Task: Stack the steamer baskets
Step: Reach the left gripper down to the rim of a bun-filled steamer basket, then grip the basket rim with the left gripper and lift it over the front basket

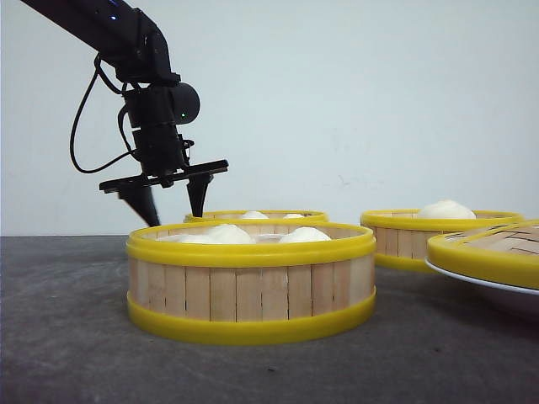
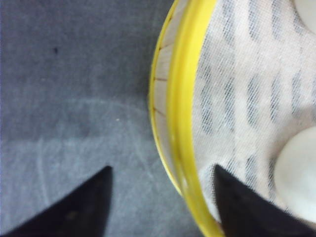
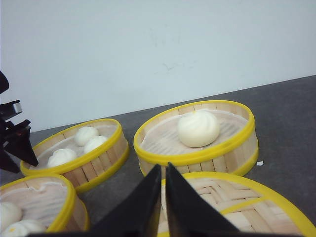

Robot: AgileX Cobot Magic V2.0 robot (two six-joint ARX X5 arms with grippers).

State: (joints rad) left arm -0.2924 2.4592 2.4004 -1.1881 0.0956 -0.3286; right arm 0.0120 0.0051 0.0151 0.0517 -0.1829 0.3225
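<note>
Three steamer baskets on grey worktop [image 1: 67, 337]: near basket [image 1: 251, 286] centre foreground of front view, rear basket [image 1: 257, 216] just behind it, third basket [image 1: 438, 236] at right, one bun [image 1: 445, 209] inside. Lid [image 1: 488, 252] on plate [image 1: 484, 290] at right edge.

Left gripper [image 1: 168, 198] upper left, spread wide, empty, straddling rear basket's rim [image 2: 180, 113]. Right gripper [image 3: 164, 197] pinched together, empty, above lid.

Baskets likely light, stiff; smooth plastic rims probably slippery. Pinch across wall; keep level, buns loose.
</note>
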